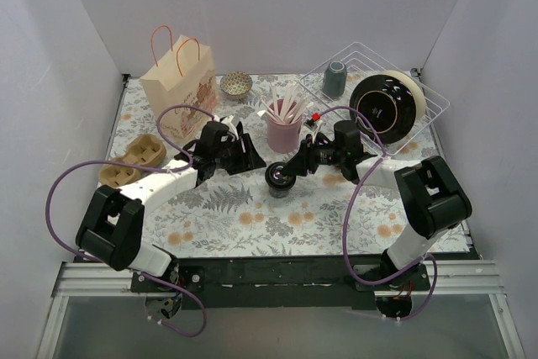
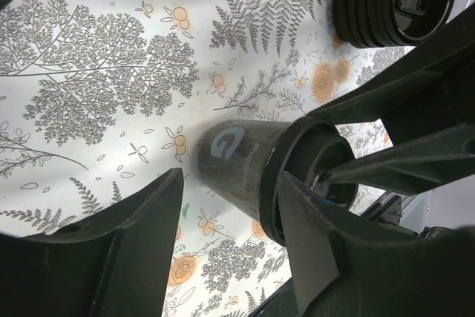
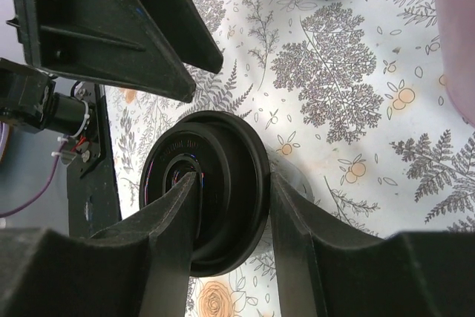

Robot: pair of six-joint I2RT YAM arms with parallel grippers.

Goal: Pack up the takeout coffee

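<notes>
The takeout coffee (image 1: 277, 181), a small black cup with a glossy black lid, is just left of the table's middle. My right gripper (image 1: 291, 169) reaches it from the right. In the right wrist view the right gripper (image 3: 236, 183) is shut on the lid (image 3: 223, 206), one finger across its top face and the other behind its rim. My left gripper (image 1: 250, 158) is just to the cup's left. In the left wrist view the left gripper (image 2: 230, 183) is open, its fingers well apart. The cup's side with a grey logo (image 2: 237, 157) shows beyond them.
A paper bag (image 1: 179, 81) with handles stands at the back left, a small patterned bowl (image 1: 236, 84) beside it. A pink cup (image 1: 284, 129) of stirrers stands behind the coffee. A wire rack (image 1: 429, 107) at the back right holds a grey-blue tumbler (image 1: 334, 79) and a black bowl (image 1: 387, 105). A cardboard cup carrier (image 1: 134, 161) lies at the left.
</notes>
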